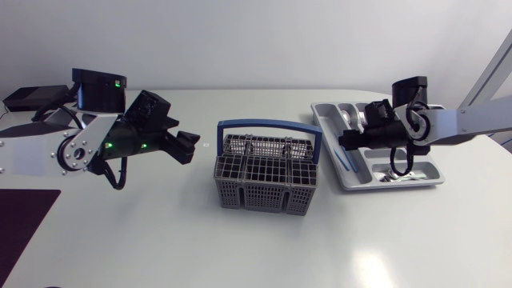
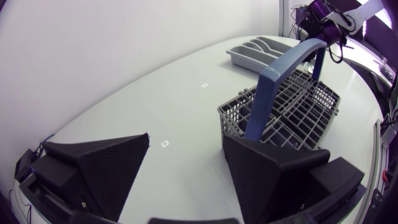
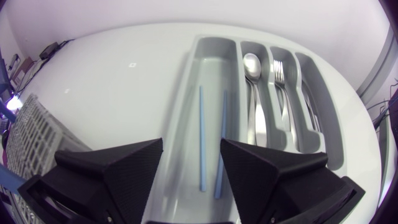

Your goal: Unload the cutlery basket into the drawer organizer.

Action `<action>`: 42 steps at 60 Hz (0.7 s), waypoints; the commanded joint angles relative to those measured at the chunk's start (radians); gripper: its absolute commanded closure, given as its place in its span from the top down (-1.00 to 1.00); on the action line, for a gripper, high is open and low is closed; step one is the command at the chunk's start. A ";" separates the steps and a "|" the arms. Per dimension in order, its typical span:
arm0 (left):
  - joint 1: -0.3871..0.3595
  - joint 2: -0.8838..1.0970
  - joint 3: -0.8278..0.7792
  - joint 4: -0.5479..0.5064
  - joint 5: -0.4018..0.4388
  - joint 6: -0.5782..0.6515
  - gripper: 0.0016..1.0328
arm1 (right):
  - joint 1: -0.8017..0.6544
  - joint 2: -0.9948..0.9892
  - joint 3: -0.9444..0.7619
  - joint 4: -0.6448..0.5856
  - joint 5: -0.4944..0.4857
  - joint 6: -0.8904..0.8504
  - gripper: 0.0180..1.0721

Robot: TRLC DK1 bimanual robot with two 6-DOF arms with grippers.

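Note:
The grey cutlery basket [image 1: 268,174] with a blue handle [image 1: 270,126] stands mid-table; no cutlery shows in it. My left gripper [image 1: 189,147] hangs open just left of it, and in the left wrist view the basket [image 2: 292,112] lies ahead of the gripper [image 2: 186,155], past one finger. The grey drawer organizer [image 1: 356,180] sits at the right. My right gripper [image 3: 191,155] is open above its widest compartment, where two blue sticks [image 3: 202,137] lie side by side, clear of the fingers. A spoon [image 3: 252,65], a fork [image 3: 278,71] and more cutlery fill the other compartments.
A black box [image 1: 32,98] sits at the table's far left corner, behind my left arm. A dark mat [image 1: 20,220] lies at the near left edge. The basket's edge [image 3: 28,134] shows beside my right gripper.

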 commanded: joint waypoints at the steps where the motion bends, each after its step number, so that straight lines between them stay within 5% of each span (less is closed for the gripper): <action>1: -0.018 0.035 -0.035 -0.005 -0.002 0.027 0.93 | 0.039 -0.095 -0.083 0.005 0.002 -0.004 0.42; 20: -0.093 0.101 -0.031 -0.014 -0.002 0.060 0.93 | 0.177 -0.297 -0.187 -0.113 -0.003 -0.007 0.42; 42: -0.091 0.116 -0.040 -0.012 0.015 0.069 0.93 | 0.300 -0.225 -0.141 -0.115 0.039 0.033 0.44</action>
